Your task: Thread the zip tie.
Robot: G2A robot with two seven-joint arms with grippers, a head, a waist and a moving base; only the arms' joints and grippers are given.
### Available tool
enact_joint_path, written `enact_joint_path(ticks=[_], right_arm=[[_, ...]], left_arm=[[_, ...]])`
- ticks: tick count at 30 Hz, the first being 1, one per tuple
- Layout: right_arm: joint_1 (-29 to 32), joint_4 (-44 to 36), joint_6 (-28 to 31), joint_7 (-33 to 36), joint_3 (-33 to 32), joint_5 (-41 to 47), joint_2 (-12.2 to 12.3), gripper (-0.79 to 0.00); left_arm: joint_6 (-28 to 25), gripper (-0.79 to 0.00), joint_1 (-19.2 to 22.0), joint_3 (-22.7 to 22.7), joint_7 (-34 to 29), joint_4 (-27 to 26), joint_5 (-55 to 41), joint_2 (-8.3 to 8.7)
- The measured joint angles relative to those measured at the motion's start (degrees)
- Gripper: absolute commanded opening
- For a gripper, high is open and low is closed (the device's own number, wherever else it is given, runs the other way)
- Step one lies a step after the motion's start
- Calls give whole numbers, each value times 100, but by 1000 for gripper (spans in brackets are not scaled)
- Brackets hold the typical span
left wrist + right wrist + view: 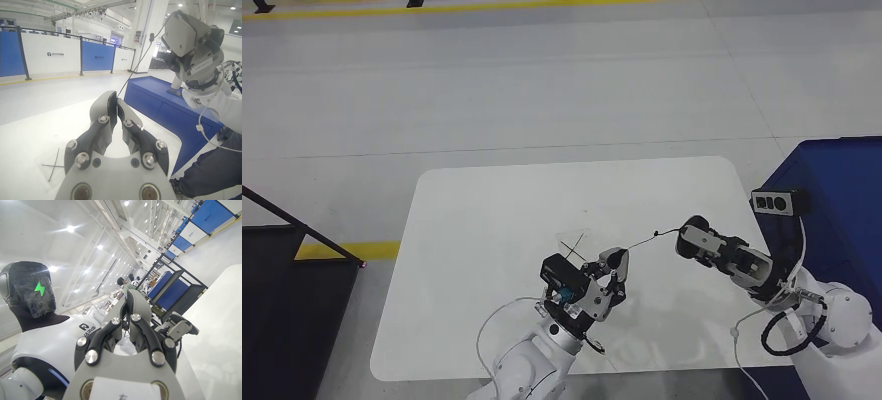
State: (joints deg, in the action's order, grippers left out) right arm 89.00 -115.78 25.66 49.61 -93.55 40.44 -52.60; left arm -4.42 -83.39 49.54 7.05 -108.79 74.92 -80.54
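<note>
Around me stood a bright hall: pale grey floor (542, 80) with a yellow line (342, 249), blue-and-white partition panels (94, 56) along one side, ceiling lights (70, 228) overhead. A blue cabinet (842, 190) sat just beside the right edge of the white tabletop (492, 220) I worked over.

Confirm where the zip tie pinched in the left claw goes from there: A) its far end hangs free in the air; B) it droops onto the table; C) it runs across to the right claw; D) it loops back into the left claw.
C: from the shut left claw, the zip tie runs in a nearly straight line to the tip of the right claw, above the table.
</note>
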Motion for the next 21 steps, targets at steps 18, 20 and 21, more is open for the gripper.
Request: enact_joint_path(ticks=[18,20,21], right_arm=[[-29,-144,-83,177,7,-135,-63,-785],[-39,-261,-171,187,25,-26,-71,-785],[-46,-319,-217,204,38,49,-74,-785]], left_arm=[[227,0,-102,248,-38,-108,-198,1],[361,0,-134,465,-92,-80,-520,4],[461,0,-154,579,-114,-84,-720,0]])
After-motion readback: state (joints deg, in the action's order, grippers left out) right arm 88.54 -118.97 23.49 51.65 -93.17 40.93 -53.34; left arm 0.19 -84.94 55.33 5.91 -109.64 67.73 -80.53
